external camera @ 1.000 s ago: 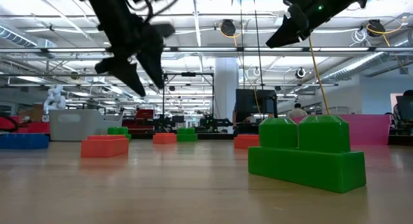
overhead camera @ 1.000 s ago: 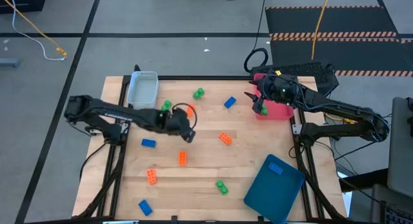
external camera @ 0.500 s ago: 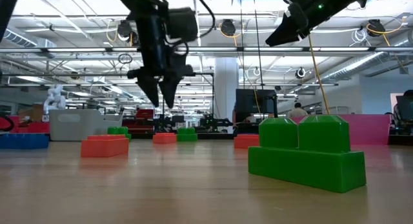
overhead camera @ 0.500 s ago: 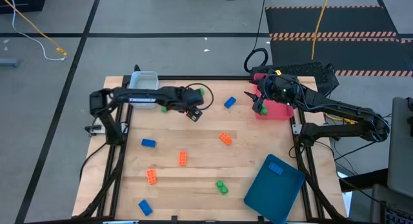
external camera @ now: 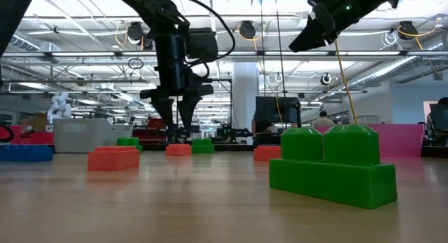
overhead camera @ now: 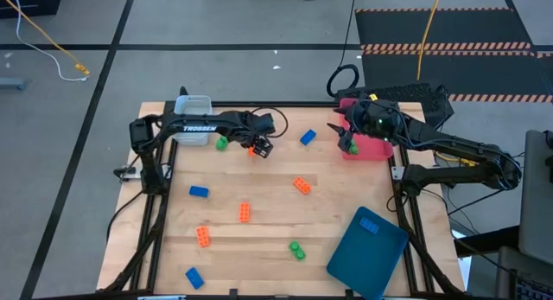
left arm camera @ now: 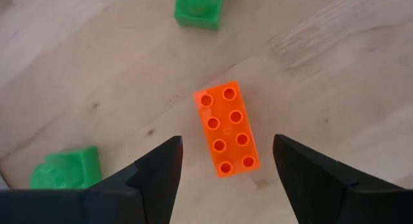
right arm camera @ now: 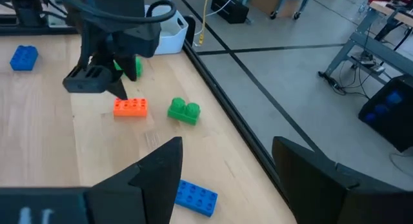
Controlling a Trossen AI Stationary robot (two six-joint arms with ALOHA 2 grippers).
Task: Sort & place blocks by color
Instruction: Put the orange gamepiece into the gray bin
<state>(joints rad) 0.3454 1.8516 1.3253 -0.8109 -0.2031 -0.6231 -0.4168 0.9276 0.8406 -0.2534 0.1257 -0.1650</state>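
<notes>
Left gripper (left arm camera: pixel 226 162) is positioned directly above an orange block (left arm camera: pixel 228 129) near the table's (overhead camera: pixel 346 205) far edge, jaws spread, nothing grasped. Right gripper (overhead camera: pixel 347 137) is poised over the pink tray (overhead camera: pixel 373 149), jaws released.

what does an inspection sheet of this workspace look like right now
surface: wooden table, bare wood between items
job's things: orange, green and blue blocks scattered; orange block lies flat under the left hand; one blue block on the teal tray
clutter: white bin, pink tray
hands: left hand open, low over the orange block; right hand open, raised by the pink tray
cables: yellow cable on the floor
surroundings: striped floor mat
</notes>
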